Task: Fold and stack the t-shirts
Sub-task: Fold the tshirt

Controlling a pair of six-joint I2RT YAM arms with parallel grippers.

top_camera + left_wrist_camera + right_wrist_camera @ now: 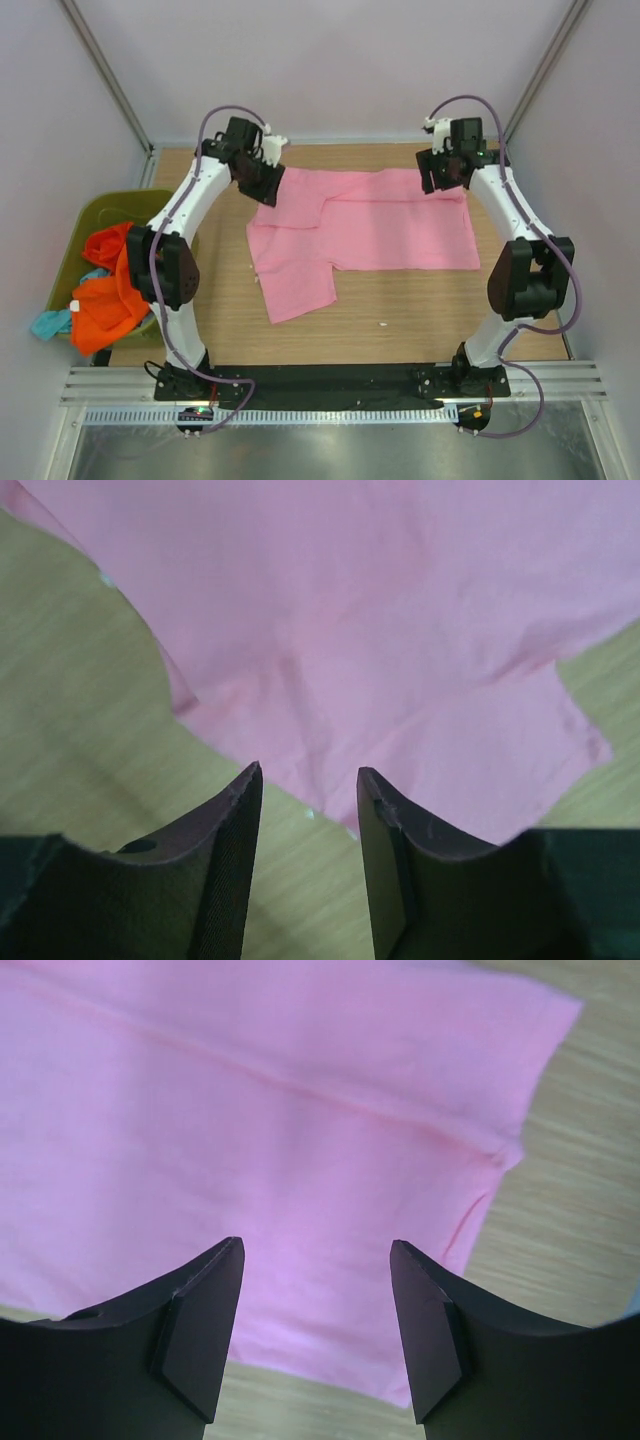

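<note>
- We see a light wooden table (400, 320), softly and evenly lit.
- Plain pale walls (330, 60) close it in at the back and both sides, with slanting grey metal posts (105, 75) at the corners.
- An olive-green bin (110, 205) stands just beside the table's left edge.
- Along the near edge run silver rails (330, 385), then a grey metal sheet (330, 455).

Left arm (165, 265) partly hides the orange t-shirt (100, 310).

The t-shirt (380, 225) is plain pink, other shirts (105, 305) orange and teal, bin (100, 205) olive-green.
</note>
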